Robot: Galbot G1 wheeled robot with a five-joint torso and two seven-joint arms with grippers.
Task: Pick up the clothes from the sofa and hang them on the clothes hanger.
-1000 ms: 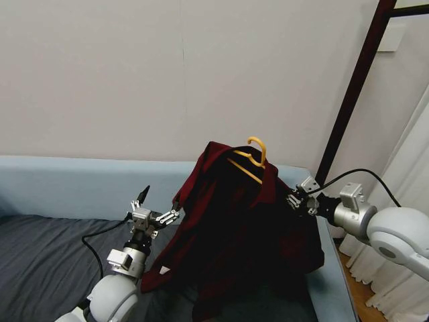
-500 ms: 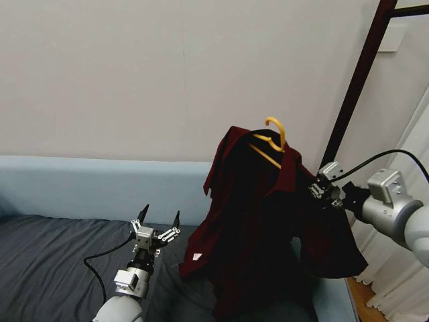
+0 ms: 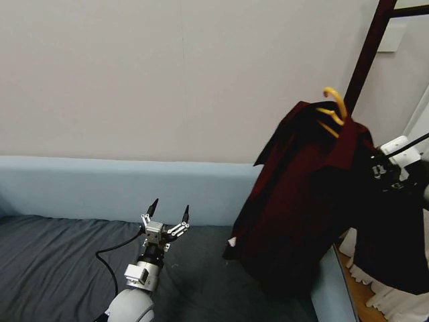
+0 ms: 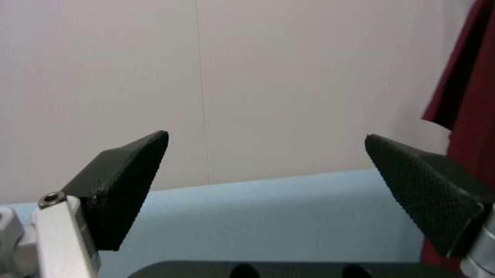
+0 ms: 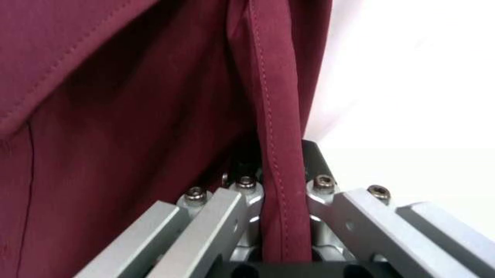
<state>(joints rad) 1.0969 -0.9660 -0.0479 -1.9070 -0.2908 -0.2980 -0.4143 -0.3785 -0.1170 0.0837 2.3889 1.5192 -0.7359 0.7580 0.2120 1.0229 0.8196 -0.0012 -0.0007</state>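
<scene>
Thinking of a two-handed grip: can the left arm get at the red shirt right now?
Probably yes, with a reach: the left pincer is open above the sofa, apart from the red shirt in the right pincer, nothing between them.

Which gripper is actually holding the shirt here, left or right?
The right gripper: its jaws are shut on a fold of the dark red shirt hanging on the yellow hanger. The left gripper is open above the sofa, gripping nothing.

Wore black, wedge-shaped, knurled fingertips (image 4: 127, 179) on the left gripper (image 3: 169, 208), bolted to silver brackets (image 4: 66, 237). Trailed a black cable (image 3: 97, 256) beside a rounded pale-grey forearm (image 3: 131, 310). Showed silver bars (image 5: 193, 231) with socket screws (image 5: 321, 182) at the right gripper (image 5: 275, 165).
</scene>
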